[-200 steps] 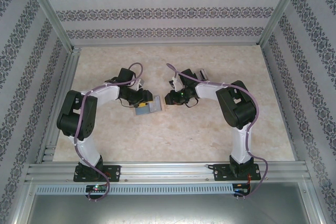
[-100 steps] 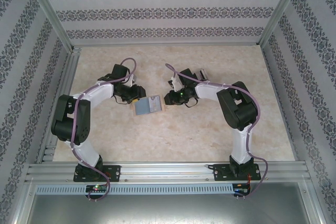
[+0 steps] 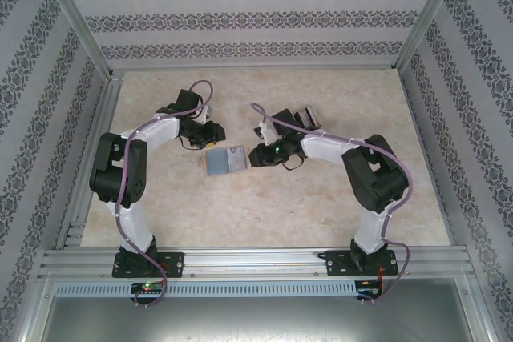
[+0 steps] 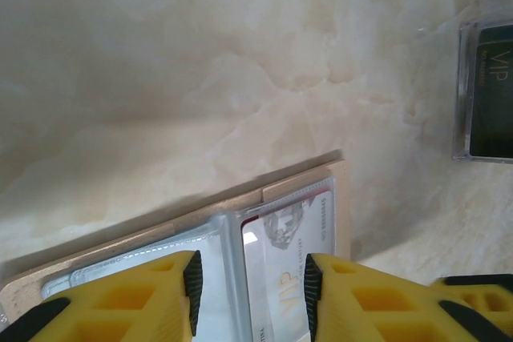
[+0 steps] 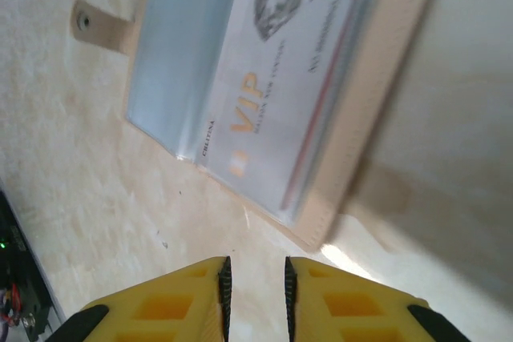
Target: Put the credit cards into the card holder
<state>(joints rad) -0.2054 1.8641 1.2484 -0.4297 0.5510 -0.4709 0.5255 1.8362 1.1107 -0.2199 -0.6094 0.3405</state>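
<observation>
The tan card holder (image 3: 224, 160) lies open on the table between both arms. A silver VIP credit card (image 4: 292, 246) sits inside its clear sleeve; the right wrist view shows the same card (image 5: 272, 94) within the holder (image 5: 377, 78). My left gripper (image 3: 208, 134) is just behind the holder's far-left corner, and its open jaws (image 4: 250, 278) hover over the table without gripping anything. My right gripper (image 3: 250, 154) sits just off the holder's right edge. Its jaws (image 5: 255, 278) are a narrow gap apart with bare table between them.
A clear box (image 3: 309, 116) stands behind the right gripper, and a dark VIP card shows inside that box (image 4: 485, 90). The holder's strap with a snap (image 5: 96, 23) sticks out from one side. Aluminium frame rails border the marble tabletop.
My left gripper has pulled back from over the holder toward the far left and narrowed a little. The holder now lies uncovered. My right gripper has edged slightly nearer to it.
</observation>
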